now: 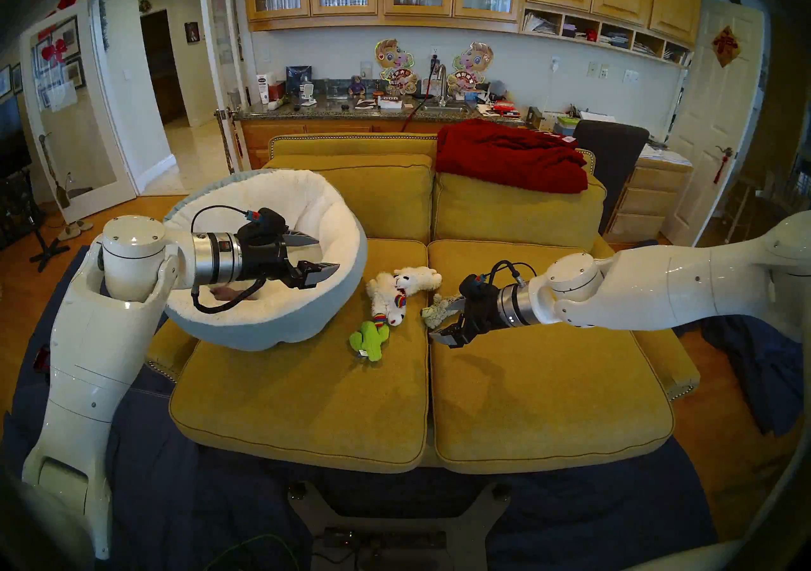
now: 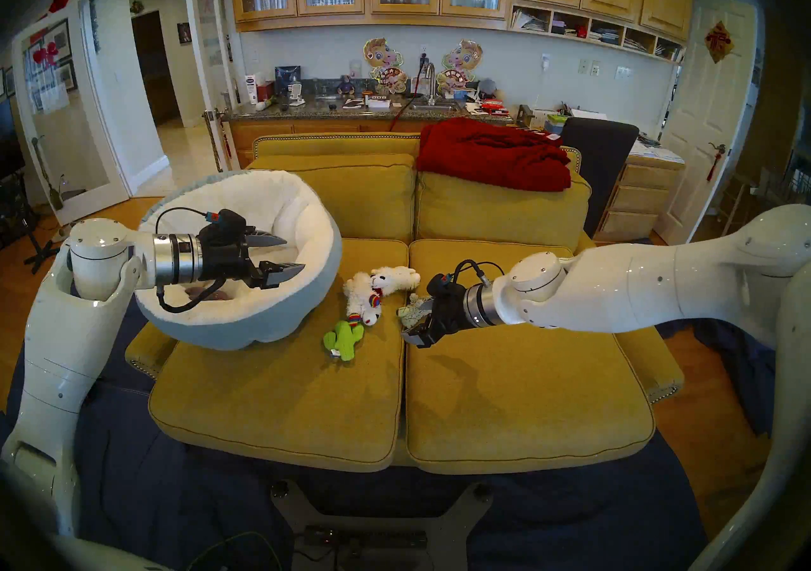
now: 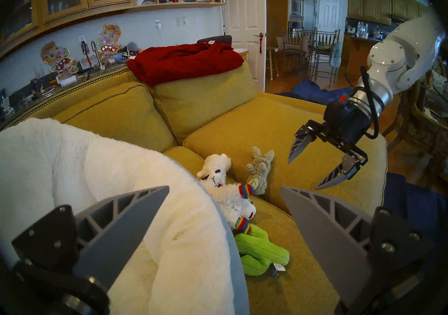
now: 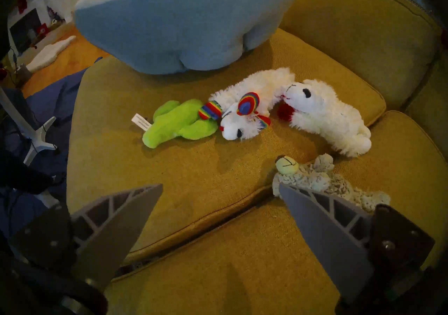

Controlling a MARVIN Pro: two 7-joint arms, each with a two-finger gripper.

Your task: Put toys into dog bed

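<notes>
Four toys loose on sofa cushion [image 1: 307, 403]: green cactus [image 4: 177, 122], white tag unreadable; both grippers, left [image 1: 318, 255] and right [image 1: 445, 320], spread wide, empty.

Dog bed [image 1: 281, 328] fluffy plush inside; sofa [image 1: 307, 403] coarse woven cloth.

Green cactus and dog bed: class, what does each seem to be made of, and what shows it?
Green cactus: soft plush fabric, matte, by its ribbed stuffed arms and sewn-on label. Dog bed: fluffy cream fleece lining, seemingly over a smooth blue-grey cloth shell that dents where it rests on the sofa cushion.
</notes>
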